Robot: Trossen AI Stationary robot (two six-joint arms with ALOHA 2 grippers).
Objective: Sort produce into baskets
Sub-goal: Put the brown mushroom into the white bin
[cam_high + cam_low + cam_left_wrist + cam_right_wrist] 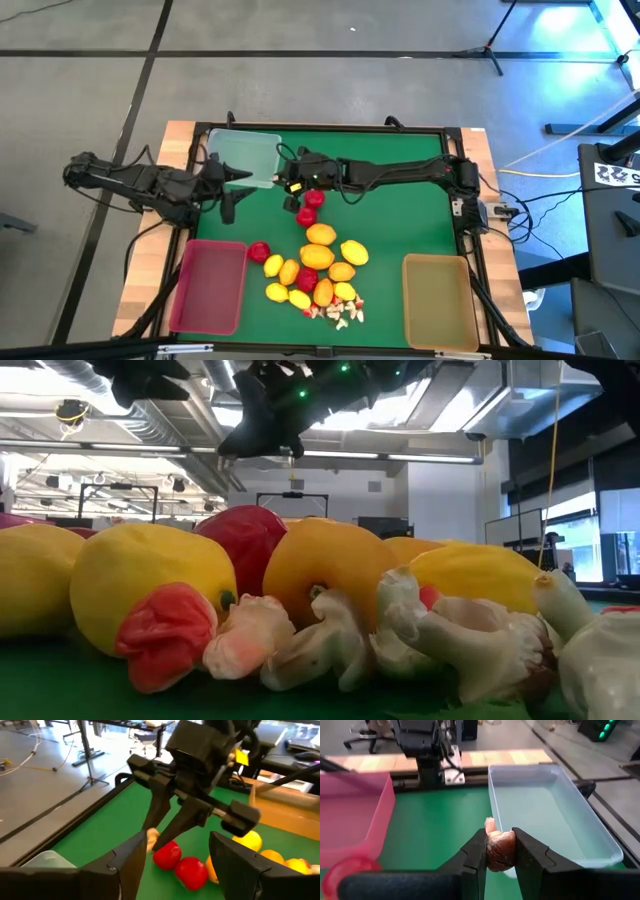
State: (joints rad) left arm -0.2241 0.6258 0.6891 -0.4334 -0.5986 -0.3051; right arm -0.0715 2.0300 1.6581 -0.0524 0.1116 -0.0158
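Note:
My right gripper (290, 184) reaches across the green mat from the right and is shut on a small tan-and-brown mushroom-like bit (499, 851), just beside the clear basket (246, 158). My left gripper (228, 198) hovers open over the mat's left part, nothing between its fingers (131, 865). The pile of produce (318, 262), yellow and orange ovals, red apples and tiny white-and-red bits, lies on the mat's middle near side. Two apples (178, 864) lie below my right gripper. The pinkish-red basket (210, 286) rests near left, the tan-yellow basket (438, 300) near right. My right gripper pinches the small bit by its sides (490, 855) between the ends of its two fingers. The bit's pale end (490, 825) sticks out past the fingertips. The fingers slant down from the table's right side (162, 815). The bit is lifted clear of the mat.
The clear basket's rim (495, 795) lies straight ahead of my right gripper, its floor bare. A black frame (330, 130) borders the mat. The two grippers stand close together at the mat's far left.

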